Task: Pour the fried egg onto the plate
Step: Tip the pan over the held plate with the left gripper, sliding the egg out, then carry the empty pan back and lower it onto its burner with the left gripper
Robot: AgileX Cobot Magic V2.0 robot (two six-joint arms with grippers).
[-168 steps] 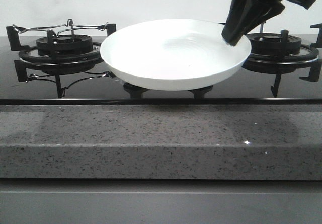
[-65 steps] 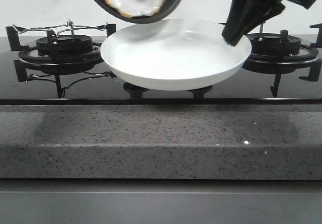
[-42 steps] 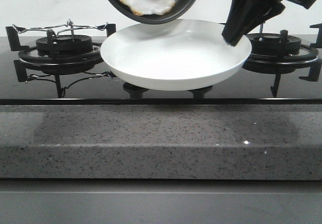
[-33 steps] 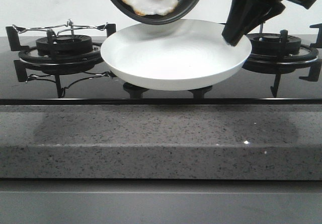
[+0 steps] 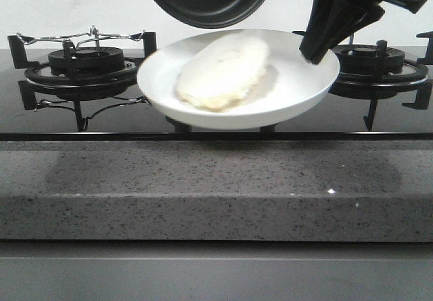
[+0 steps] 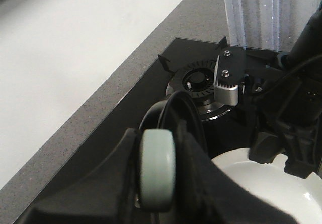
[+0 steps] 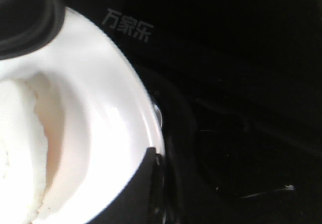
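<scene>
While the black pan point(image 5: 208, 0) hangs tilted just above the plate point(image 5: 304, 88), the fried egg point(image 5: 222, 72) lies on the plate, pale side up, its long axis running from near-left to far-right. It looks soft, floppy and slippery, best moved by carrying the plate. The right hand point(image 5: 316, 49) grips the plate's right rim; the left hand point(image 6: 157, 183) clasps the pan's handle.
</scene>
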